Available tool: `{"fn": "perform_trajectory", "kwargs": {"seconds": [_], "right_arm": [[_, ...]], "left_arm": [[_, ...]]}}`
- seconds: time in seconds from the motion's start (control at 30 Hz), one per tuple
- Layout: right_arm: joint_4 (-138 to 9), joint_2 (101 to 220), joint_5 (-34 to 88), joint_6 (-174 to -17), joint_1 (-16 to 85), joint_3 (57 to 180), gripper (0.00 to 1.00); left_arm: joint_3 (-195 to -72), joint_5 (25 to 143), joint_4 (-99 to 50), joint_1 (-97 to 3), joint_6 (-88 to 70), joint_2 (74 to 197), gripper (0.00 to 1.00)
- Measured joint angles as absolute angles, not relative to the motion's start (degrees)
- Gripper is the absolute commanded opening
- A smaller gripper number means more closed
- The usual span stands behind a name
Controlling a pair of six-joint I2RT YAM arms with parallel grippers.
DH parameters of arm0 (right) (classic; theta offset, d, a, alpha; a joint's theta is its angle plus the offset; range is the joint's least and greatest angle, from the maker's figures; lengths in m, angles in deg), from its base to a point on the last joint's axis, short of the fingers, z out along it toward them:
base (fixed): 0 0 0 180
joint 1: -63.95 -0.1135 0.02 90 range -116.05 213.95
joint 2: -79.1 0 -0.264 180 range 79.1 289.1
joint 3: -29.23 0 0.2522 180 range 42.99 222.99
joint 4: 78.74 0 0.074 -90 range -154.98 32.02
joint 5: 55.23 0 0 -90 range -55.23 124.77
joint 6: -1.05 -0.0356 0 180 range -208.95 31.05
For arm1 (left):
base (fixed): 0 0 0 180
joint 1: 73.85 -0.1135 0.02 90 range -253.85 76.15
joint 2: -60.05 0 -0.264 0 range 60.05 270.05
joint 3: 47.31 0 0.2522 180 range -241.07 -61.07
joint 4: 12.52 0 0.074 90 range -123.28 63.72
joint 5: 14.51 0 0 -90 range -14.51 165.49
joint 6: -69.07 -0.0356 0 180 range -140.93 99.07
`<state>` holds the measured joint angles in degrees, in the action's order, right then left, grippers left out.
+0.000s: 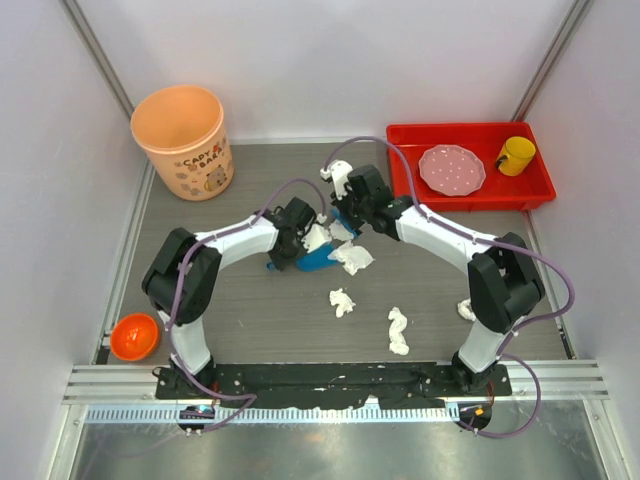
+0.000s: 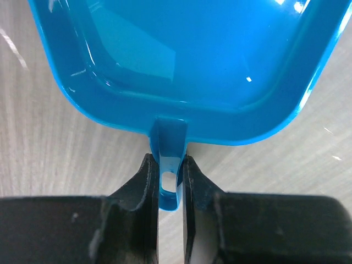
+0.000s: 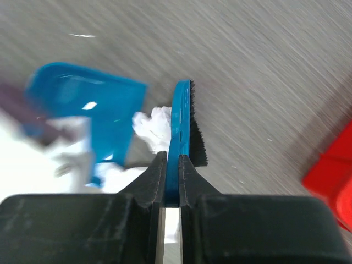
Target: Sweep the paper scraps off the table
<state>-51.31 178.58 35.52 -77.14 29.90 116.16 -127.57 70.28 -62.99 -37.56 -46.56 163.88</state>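
Paper scraps [image 1: 342, 301]: white
Surface [image 1: 260, 310]: grey wood-grain
Dustpan [image 2: 181, 60]: bright blue
Brush [image 3: 180, 118]: blue, black bristles
My left claw [image 2: 168, 165], my right claw [image 3: 172, 159] (a matched pair): black

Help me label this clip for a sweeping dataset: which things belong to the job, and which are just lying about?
Job: paper scraps, table, blue dustpan in the left gripper, blue brush in the right gripper.
Lying about: peach bucket, orange bowl, red tray with pink plate and yellow cup.
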Motion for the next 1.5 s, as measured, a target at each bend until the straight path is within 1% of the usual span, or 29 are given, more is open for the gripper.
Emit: {"fn": "perform_trajectory", "kwargs": {"seconds": [0.1, 0.2, 0.37, 0.5, 0.6, 0.8, 0.93, 1.03, 1.2, 1.3, 1.5], "right_arm": [[-53.0, 177.1, 33.4, -78.5, 26.8, 115.0, 0.01], [-54.6, 177.0, 32.2, -81.3, 24.4, 114.9, 0.01], [-56.1, 176.6, 30.6, -89.3, 24.8, 114.7, 0.01], [-56.2, 174.4, 31.7, -93.9, 24.9, 114.3, 0.01], [-54.4, 171.0, 35.6, -95.8, 24.5, 114.4, 0.01], [-44.5, 159.6, 48.0, -97.2, 23.9, 115.4, 0.01], [-36.8, 152.7, 53.3, -101.1, 23.9, 115.1, 0.01], [-31.8, 149.5, 55.2, -105.6, 23.9, 112.1, 0.01], [-25.4, 149.0, 54.6, -112.2, 22.3, 104.6, 0.01], [-24.1, 149.1, 53.2, -115.1, 20.4, 101.8, 0.01], [-29.6, 153.1, 49.8, -117.6, 18.6, 101.1, 0.01]], "left_arm": [[-130.3, 70.3, -62.2, -39.4, -46.4, 166.1, 0.00], [-130.6, 70.6, -62.4, -40.6, -46.6, 166.3, 0.00], [-130.3, 71.4, -62.4, -41.5, -46.4, 166.2, 0.00], [-129.5, 72.9, -61.8, -42.0, -46.2, 165.5, 0.00], [-128.7, 74.6, -61.1, -42.7, -46.0, 164.9, 0.00], [-124.2, 76.8, -61.2, -44.1, -48.8, 160.4, 0.00], [-120.5, 77.9, -62.7, -44.5, -51.2, 155.7, 0.00], [-118.5, 78.8, -64.6, -44.2, -51.9, 153.1, 0.00], [-116.2, 78.8, -65.9, -41.5, -52.5, 152.2, 0.00], [-115.7, 77.6, -66.6, -39.7, -52.7, 152.2, 0.00], [-115.7, 75.3, -66.7, -37.1, -52.6, 152.5, 0.00]]}}
